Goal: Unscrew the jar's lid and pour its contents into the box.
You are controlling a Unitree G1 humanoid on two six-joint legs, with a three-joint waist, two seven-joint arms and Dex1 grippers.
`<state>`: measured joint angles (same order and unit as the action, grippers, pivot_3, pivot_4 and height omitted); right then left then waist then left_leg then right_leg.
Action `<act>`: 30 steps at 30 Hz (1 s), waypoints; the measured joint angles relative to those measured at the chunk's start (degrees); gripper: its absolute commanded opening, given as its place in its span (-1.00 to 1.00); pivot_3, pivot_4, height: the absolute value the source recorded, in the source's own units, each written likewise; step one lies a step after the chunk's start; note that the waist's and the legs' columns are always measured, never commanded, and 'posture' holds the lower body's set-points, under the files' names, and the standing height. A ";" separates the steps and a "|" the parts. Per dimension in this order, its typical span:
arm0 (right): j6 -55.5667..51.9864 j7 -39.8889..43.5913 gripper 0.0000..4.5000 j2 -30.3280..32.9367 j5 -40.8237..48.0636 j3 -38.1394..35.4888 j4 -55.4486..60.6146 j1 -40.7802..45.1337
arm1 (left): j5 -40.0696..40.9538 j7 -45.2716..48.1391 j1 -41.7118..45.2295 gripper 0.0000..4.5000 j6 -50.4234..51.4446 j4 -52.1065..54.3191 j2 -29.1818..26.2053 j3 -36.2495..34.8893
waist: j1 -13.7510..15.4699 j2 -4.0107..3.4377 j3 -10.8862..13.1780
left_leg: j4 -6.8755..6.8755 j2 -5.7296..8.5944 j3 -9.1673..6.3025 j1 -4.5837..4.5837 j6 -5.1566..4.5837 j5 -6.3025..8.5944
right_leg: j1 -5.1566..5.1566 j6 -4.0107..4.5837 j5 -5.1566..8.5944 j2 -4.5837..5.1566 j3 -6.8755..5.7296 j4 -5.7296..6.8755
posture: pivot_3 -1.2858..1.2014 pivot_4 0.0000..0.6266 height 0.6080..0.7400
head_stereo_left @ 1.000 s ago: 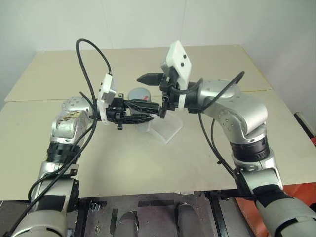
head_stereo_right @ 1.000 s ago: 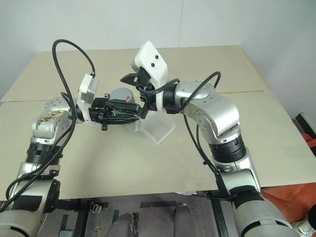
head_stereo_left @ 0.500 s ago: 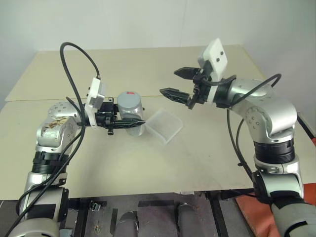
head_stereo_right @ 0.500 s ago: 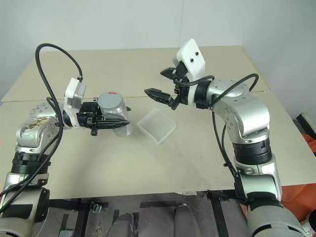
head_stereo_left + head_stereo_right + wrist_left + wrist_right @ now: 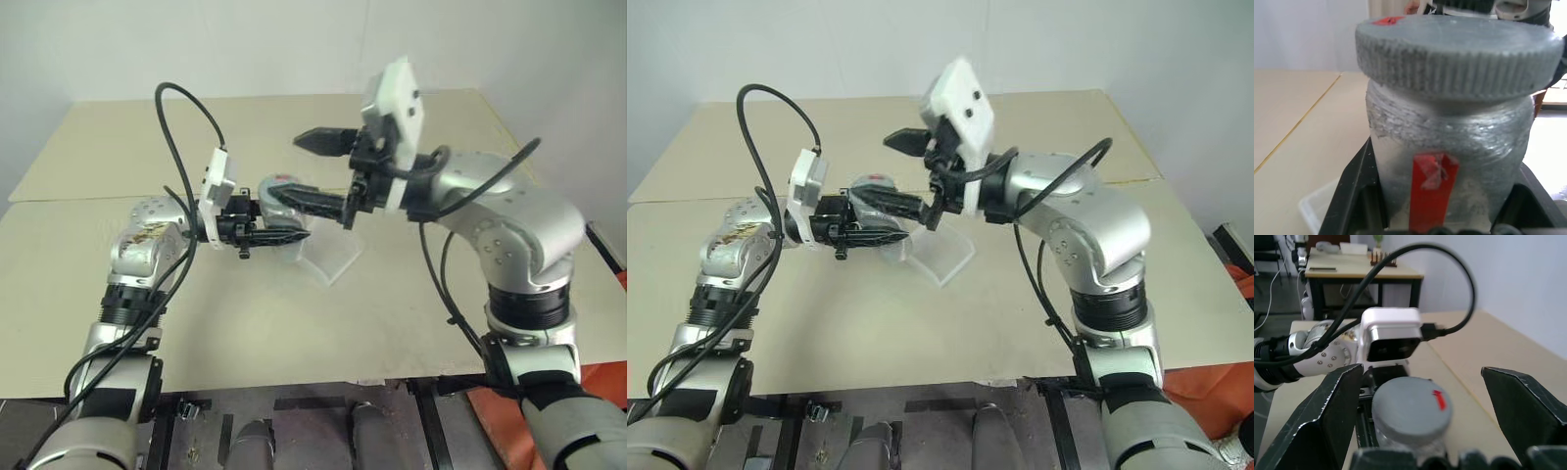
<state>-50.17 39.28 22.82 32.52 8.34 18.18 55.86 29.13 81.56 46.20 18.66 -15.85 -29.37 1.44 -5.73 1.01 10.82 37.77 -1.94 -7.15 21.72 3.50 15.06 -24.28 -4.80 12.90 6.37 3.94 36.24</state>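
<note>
**Lid still on, open right gripper lined up over it**

The jar (image 5: 1449,161) looks small and light, with a stiff clear body that could slip or turn under a twisting force, so you want the clamp low on the body to stay firm. Take the lid (image 5: 1459,54) by its ribbed edge: those ridges should give your fingers bite, while the smooth flat top offers nothing.

The left gripper (image 5: 284,227) is clamped on the jar body from both sides, holding it upright above the table (image 5: 245,323), a little toward 9 o'clock from the box (image 5: 331,257). The right gripper (image 5: 1422,431) stands spread wide, 1 finger on each side of the lid, neither pad visibly touching it.

The jar is a silvery, frosted-looking cylinder with a red strip running down its side over a pale label. The lid is grey, round and flat, slightly wider than the body, and carries 1 small red mark near its edge. You cannot make out the contents through the wall from here.

The box is a shallow clear tray lying flat on the table, just below and beside the 2 grippers, at about 4 o'clock from the jar.
</note>
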 measured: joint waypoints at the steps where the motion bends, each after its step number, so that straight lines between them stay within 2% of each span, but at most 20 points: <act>1: 0.01 -0.16 0.98 -0.70 -0.53 0.67 -0.92 0.05 | -0.01 0.16 0.21 -0.14 -0.11 -0.05 0.11 0.06 | -0.02 0.00 0.00 | 0.00 0.00 0.00 0.00 0.00 0.00 | 0.00 0.00 0.00 0.00 0.00 0.00 | 0.03 -0.52 1.00; 13: 0.71 0.09 0.98 -1.94 -3.09 2.37 -5.25 1.77 | -0.01 0.07 0.10 -0.14 -0.80 0.48 -1.26 -0.13 | 0.08 0.00 0.00 | 0.00 0.00 -0.01 0.02 0.01 -0.01 | -0.01 0.00 0.00 0.00 0.00 -0.01 | 0.03 -0.52 1.00; 21: 0.75 2.23 0.98 4.06 -1.54 -0.18 -3.37 -0.49 | 0.24 0.02 -2.86 -0.14 0.83 2.01 -5.59 -1.88 | 0.16 0.00 0.00 | 0.00 0.00 -0.01 0.03 0.00 0.00 | 0.00 0.00 0.00 0.01 0.00 -0.01 | 0.03 -0.52 1.00; 24: 0.79 1.63 0.98 7.13 -2.36 -4.54 -5.16 -1.08 | 0.49 1.24 -3.06 -0.14 0.82 3.37 -5.93 -1.96 | 0.71 0.00 0.00 | -0.01 0.00 -0.01 0.04 0.00 0.00 | 0.01 0.00 0.00 0.01 -0.01 -0.04 | 0.03 -0.52 1.00; 30: 0.81 3.73 0.98 7.83 -1.68 -4.76 -1.47 -4.56 | 0.42 1.22 -3.03 -0.14 0.72 3.66 -4.84 -1.92 | 0.16 0.00 0.00 | 0.00 0.00 0.00 0.03 -0.01 0.01 | 0.00 0.00 0.00 0.01 0.00 -0.03 | 0.03 -0.52 1.00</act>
<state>-49.36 43.01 30.65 30.84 3.58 16.71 51.30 29.55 82.78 43.17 19.38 -12.19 -34.20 -0.48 -5.56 1.01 10.82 37.77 -1.94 -7.15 21.75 3.49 15.07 -24.27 -4.81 12.90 6.38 3.94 36.21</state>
